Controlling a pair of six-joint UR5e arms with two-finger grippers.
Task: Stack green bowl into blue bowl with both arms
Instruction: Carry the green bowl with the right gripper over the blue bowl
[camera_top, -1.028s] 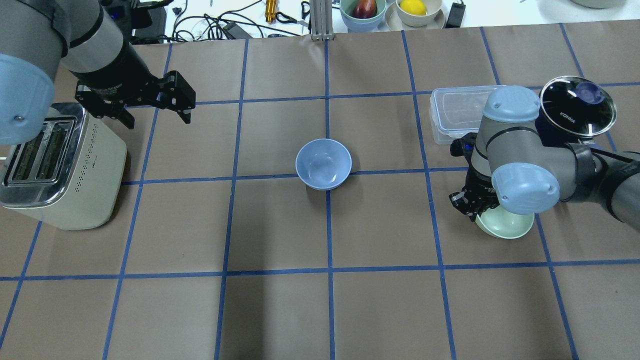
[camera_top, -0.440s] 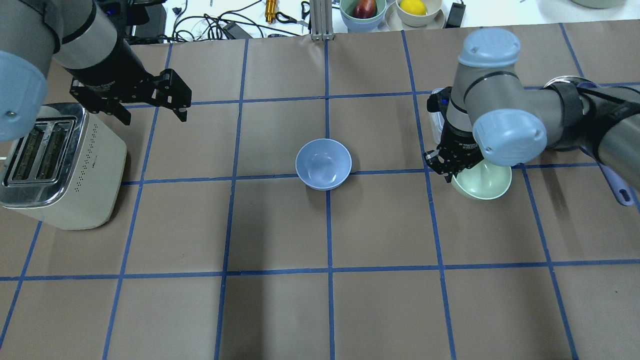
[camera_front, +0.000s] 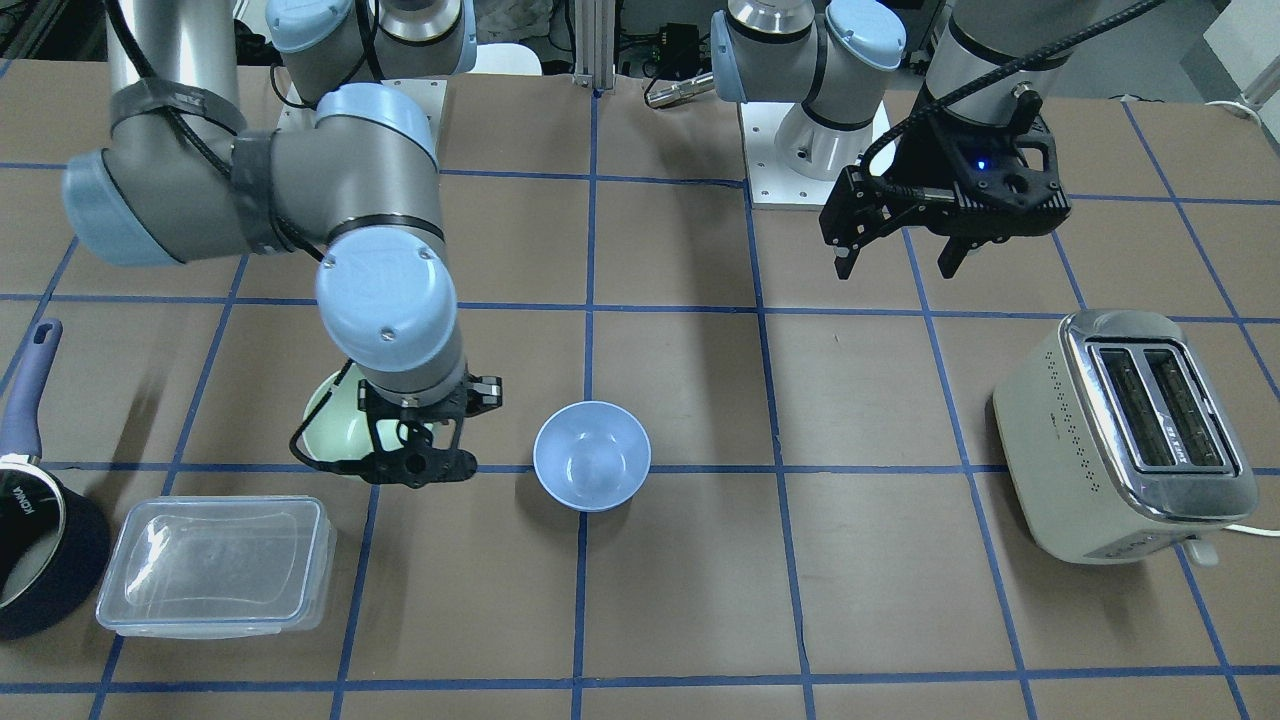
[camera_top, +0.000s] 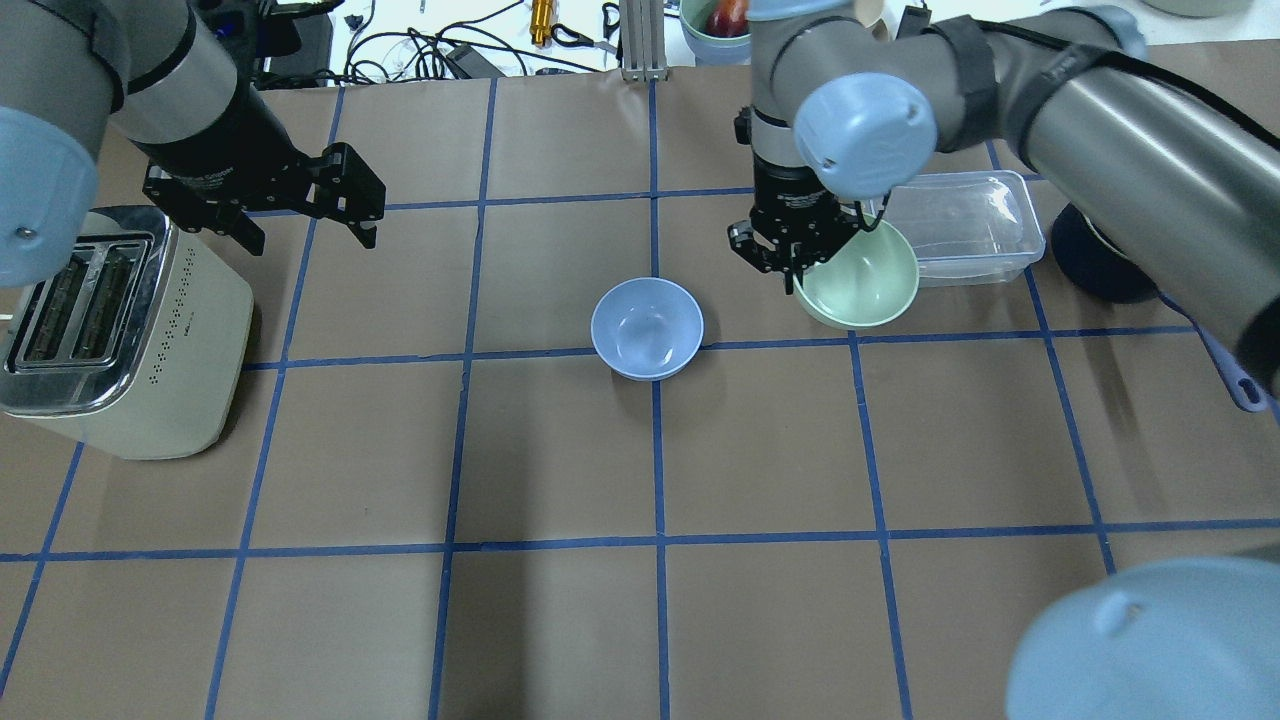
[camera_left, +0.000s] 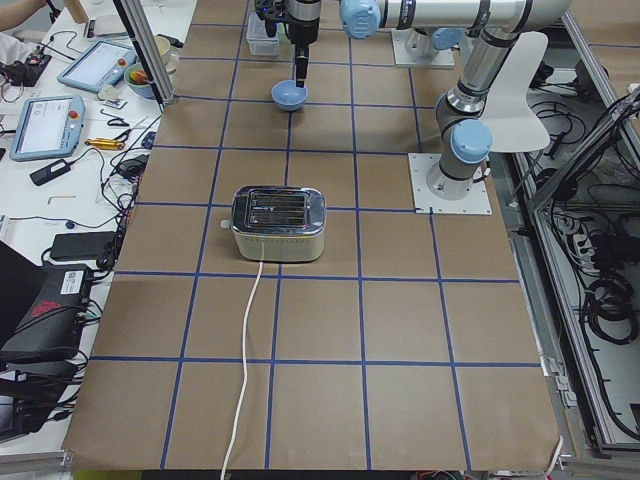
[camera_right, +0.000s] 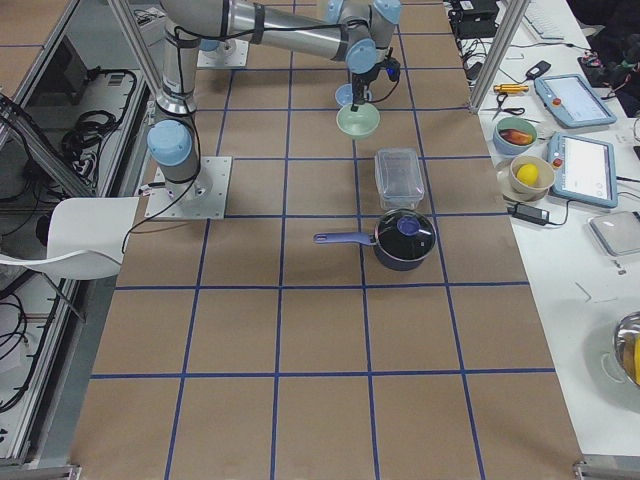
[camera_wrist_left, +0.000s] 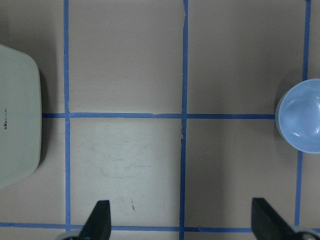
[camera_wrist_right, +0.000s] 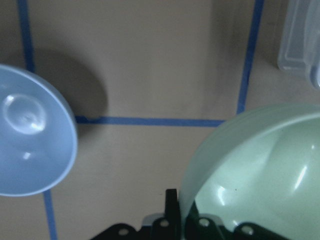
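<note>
The toaster (camera_left: 278, 222) stands in the middle of the brown table (camera_left: 400, 330), and its white cord (camera_left: 245, 370) runs from it toward the near edge. Right of the toaster the left arm (camera_left: 468, 85) rises from a white base plate (camera_left: 425, 195) and reaches over the far part of the table. Its left gripper (camera_left: 300, 80) hangs well beyond the toaster, just over the blue bowl (camera_left: 288, 97) as this camera sees it. Left of the toaster, past the table's edge, a tablet (camera_left: 45, 125) lies on a white bench (camera_left: 30, 215).

Green bowl (camera_front: 325, 425) mostly hidden behind right arm (camera_front: 385, 300); saucepan (camera_front: 75, 565) cropped.
</note>
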